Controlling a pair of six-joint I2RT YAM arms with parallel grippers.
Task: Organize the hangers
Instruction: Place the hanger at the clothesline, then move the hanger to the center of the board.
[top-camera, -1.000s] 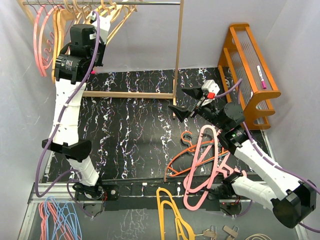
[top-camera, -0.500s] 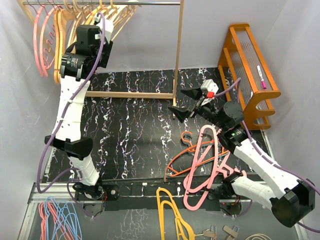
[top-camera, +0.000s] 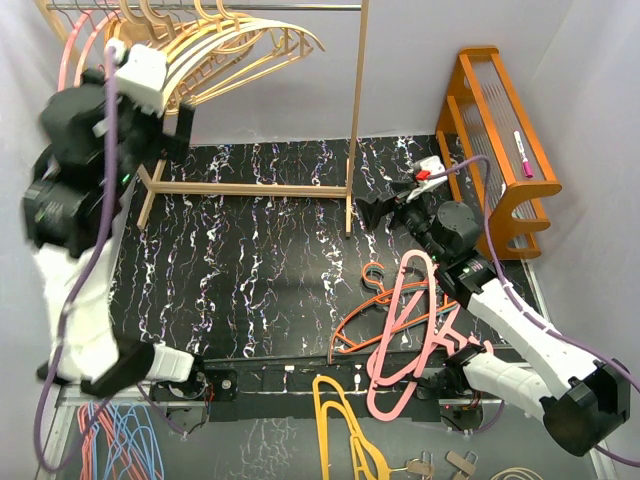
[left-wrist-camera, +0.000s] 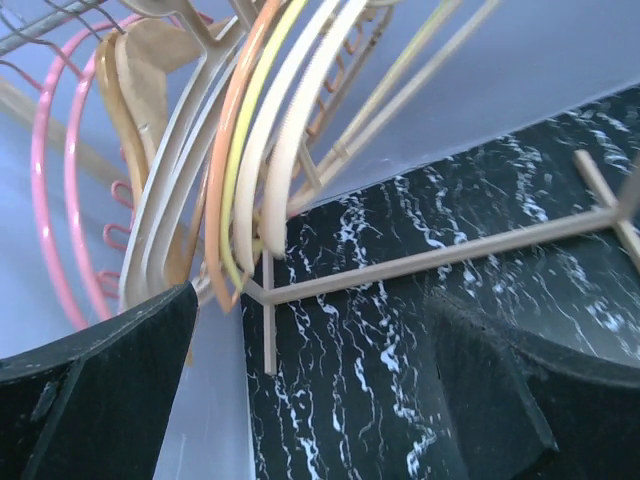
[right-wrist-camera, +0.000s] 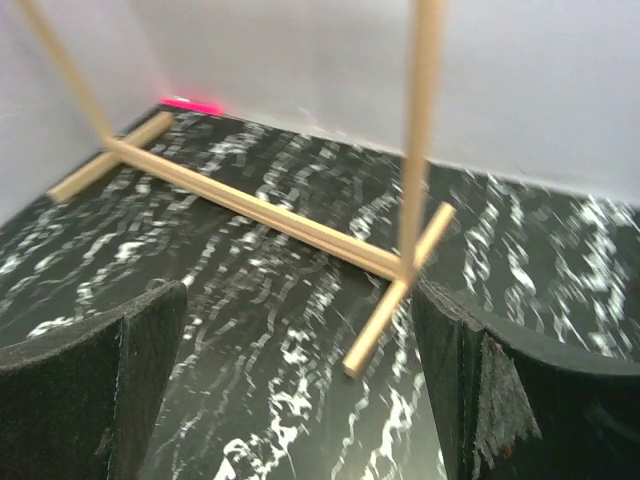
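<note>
Several hangers (top-camera: 235, 45), pink and pale tan, hang from the rail (top-camera: 300, 7) at the top left. In the left wrist view the hanging hangers (left-wrist-camera: 250, 170) show pink, tan, orange and yellow. My left gripper (top-camera: 180, 122) (left-wrist-camera: 320, 400) is raised just left of and below them, open and empty. More hangers, pink (top-camera: 405, 325) and orange (top-camera: 362, 312), lie in a tangled pile on the black mat at the front right. My right gripper (top-camera: 383, 212) (right-wrist-camera: 300, 390) hovers open and empty above the mat, behind that pile, facing the rack's base (right-wrist-camera: 270, 210).
The wooden rack's post (top-camera: 357, 110) and base bar (top-camera: 250, 188) stand on the black mat (top-camera: 270, 270). An orange wooden shelf (top-camera: 500, 130) holding a marker (top-camera: 522, 152) stands at the right. A mustard-yellow hanger (top-camera: 340, 420) and a blue-and-pink bunch (top-camera: 115, 430) lie past the mat's front edge.
My left gripper has opened and drawn back to the left and upward from the rail. The tan hangers now fan out to the right. My right gripper has turned towards the rack.
</note>
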